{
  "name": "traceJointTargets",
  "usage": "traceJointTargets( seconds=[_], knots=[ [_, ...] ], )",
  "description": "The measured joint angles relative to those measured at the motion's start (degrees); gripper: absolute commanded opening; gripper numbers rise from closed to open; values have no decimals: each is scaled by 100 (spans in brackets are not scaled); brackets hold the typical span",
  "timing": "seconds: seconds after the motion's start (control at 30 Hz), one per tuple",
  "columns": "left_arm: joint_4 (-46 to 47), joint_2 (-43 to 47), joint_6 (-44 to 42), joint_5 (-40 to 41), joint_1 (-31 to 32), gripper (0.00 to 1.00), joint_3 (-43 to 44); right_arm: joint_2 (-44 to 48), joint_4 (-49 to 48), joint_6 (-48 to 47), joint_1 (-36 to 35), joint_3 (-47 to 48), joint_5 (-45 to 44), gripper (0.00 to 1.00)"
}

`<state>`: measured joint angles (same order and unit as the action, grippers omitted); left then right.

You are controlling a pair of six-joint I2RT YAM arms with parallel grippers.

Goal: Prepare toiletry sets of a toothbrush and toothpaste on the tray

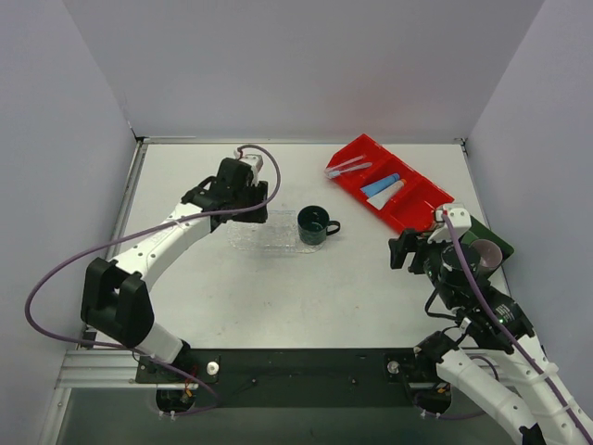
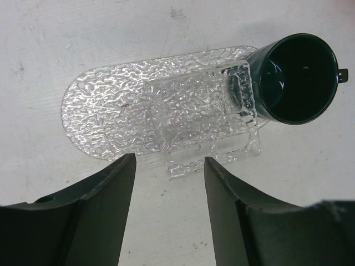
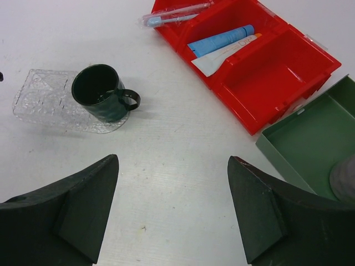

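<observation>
Both grippers were open, empty: left gripper [image 2: 169, 160] near clear textured oval plastic tray [image 2: 100, 111] mid-frame, right gripper [image 3: 173, 160] at top view's lower right.

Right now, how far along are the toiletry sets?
Barely started. Done: nothing; the tray holds only a mug at one end and a clear plastic holder beside it. In hand: nothing; the left gripper hangs open over the tray, the right gripper is open too. Left: the blue tube, the white tube and the toothbrushes, all in the red bin.
</observation>
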<state>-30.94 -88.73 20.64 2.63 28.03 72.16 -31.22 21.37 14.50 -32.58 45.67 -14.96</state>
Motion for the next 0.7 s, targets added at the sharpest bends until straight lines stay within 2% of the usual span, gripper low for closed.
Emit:
traceJointTargets(
  seconds=[0.17, 0.27, 0.43, 0.53, 0.7],
  knots=[
    [-7, 328, -859, -205, -42, 78, 107, 184, 254, -127, 11, 221, -7, 76],
    [92, 603, -1222, -503, -243, 79, 125, 173, 396, -175, 83, 376, -83, 75],
    [577, 1108, -1211, -955, -863, 79, 7, -389, 570, -247, 525, 546, -35, 72],
    [1172, 1674, -1176, -988, -1054, 79, -656, -841, 645, -238, 1237, 544, 299, 70],
    [1283, 2275, -1270, -702, -1056, 79, -1231, -1423, 673, -195, 2837, 531, 997, 64]
  ],
)
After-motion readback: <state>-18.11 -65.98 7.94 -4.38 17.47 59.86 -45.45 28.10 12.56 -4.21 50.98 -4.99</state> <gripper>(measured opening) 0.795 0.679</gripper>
